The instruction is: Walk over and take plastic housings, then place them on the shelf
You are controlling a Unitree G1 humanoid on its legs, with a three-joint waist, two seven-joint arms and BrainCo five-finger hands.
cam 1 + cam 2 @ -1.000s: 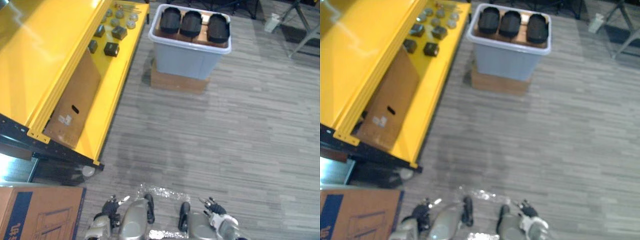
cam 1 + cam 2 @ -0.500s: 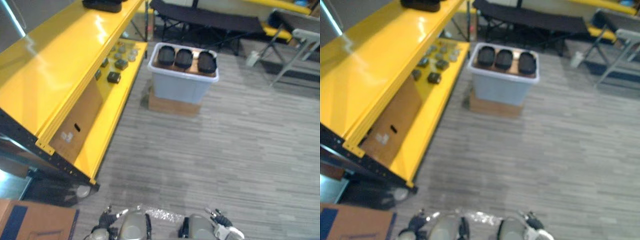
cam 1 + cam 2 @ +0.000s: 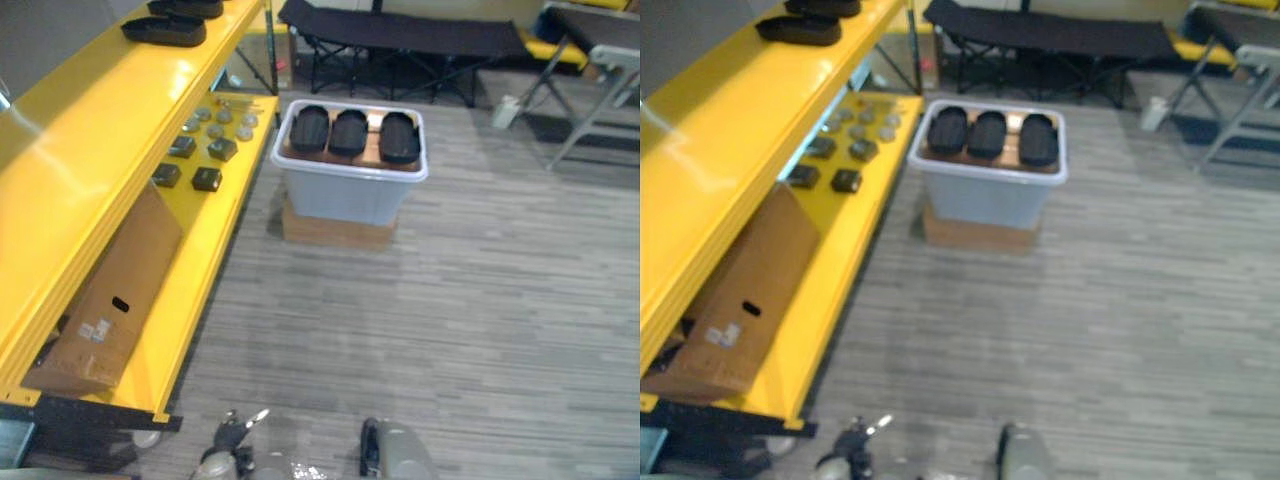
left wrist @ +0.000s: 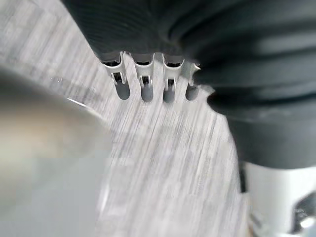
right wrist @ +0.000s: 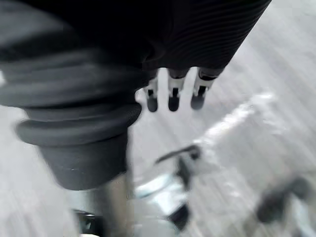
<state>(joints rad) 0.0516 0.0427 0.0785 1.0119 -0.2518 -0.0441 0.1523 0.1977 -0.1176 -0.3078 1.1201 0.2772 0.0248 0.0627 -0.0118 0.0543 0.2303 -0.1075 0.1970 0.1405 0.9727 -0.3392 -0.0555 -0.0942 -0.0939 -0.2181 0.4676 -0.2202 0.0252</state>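
Note:
Three black plastic housings [image 3: 347, 131] lie side by side in a grey-blue bin [image 3: 345, 195] on the floor ahead, a few steps away. Two more black housings [image 3: 165, 30] rest on the top level of the yellow shelf [image 3: 90, 140] at the left. My left hand [image 4: 144, 88] hangs by my side over the floor, fingers straight and holding nothing; its dark fingertips show at the bottom edge of the left eye view [image 3: 232, 432]. My right hand [image 5: 172, 97] hangs the same way, fingers relaxed and holding nothing.
The bin stands on a low cardboard box [image 3: 335, 228]. The shelf's lower level carries several small dark and grey parts [image 3: 205, 150] and a long cardboard box [image 3: 105, 300]. A black cot [image 3: 400, 35] and folding metal legs [image 3: 590, 90] stand at the back.
The whole picture has shifted as the camera moved: the shelf's top level and its housings have come into view. Both hands have sunk toward the bottom edge.

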